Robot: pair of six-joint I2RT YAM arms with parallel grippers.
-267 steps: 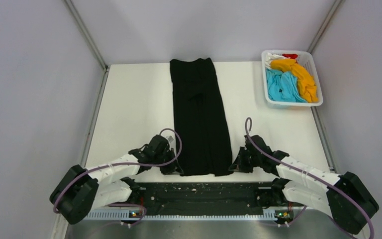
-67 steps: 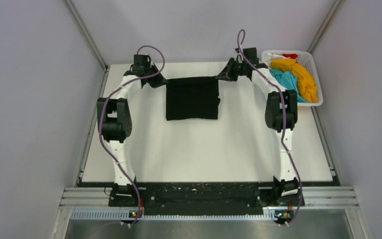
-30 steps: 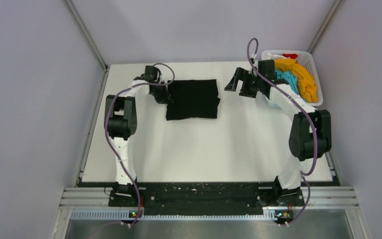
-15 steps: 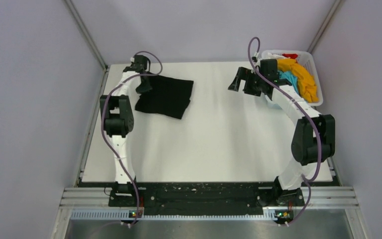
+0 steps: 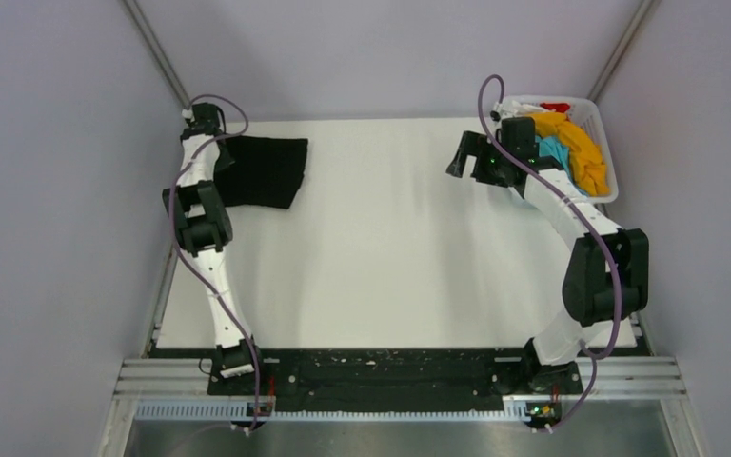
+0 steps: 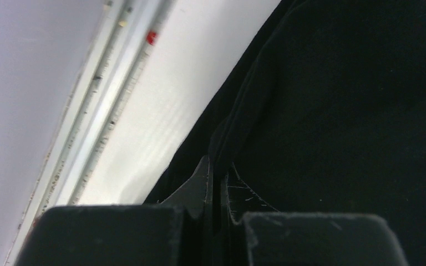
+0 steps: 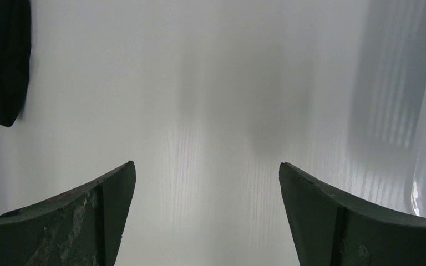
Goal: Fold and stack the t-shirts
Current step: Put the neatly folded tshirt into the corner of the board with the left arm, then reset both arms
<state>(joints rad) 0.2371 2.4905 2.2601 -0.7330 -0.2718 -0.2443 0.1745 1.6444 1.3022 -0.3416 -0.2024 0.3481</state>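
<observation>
**Folded black t-shirt [image 5: 262, 171]: shifted to far-left corner**

Dragged from back-centre to the corner of the surface [image 5: 390, 267]. Left fingers [image 6: 198, 187] clamped on its edge. Right fingers [image 7: 105, 205] spread, empty, near basket [image 5: 562, 199]. Judged: stack spot set, next shirt due.

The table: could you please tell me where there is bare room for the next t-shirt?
Bare: the middle and near half of the table, between the folded black t-shirt and the white basket. Crowded: the far-left corner, where the left pincer grips it, and beside the basket, under the open right pincer.
</observation>
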